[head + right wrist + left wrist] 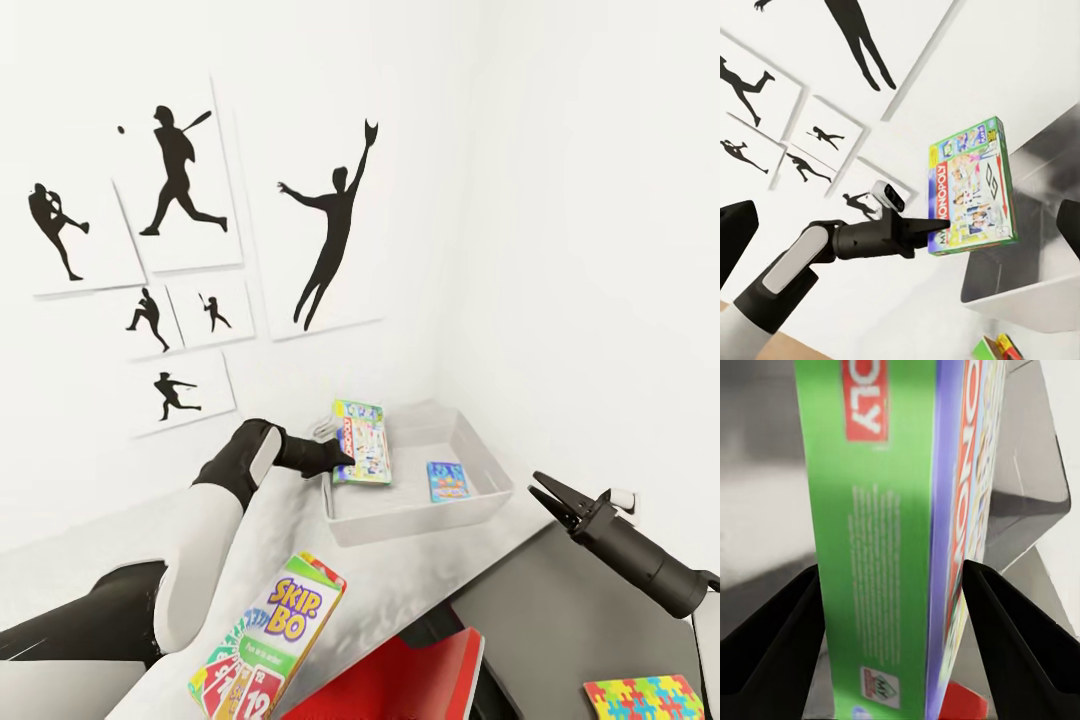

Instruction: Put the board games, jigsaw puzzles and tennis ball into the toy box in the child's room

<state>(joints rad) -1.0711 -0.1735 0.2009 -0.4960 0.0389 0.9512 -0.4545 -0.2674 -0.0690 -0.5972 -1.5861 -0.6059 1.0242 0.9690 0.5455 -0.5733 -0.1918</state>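
Observation:
My left gripper (335,455) (891,577) (934,229) is shut on the green edge of the white-blue board game (362,442) (881,547) (971,187). It holds the game upright over the left rim of the light grey toy box (420,525) (1020,292) (1027,450). The small blue board game (447,481) lies inside the box. The Skip-Bo board game (270,650) lies on the pale table (300,540) near me. One jigsaw puzzle (645,698) lies on the dark grey top (560,620). My right gripper (545,490) hovers open, right of the box. The tennis ball and the bed are out of view.
A red flat book (400,680) lies at the joint between the pale table and the dark top. The toy box sits in the corner where two white walls meet. Baseball silhouette pictures (180,190) hang on the left wall.

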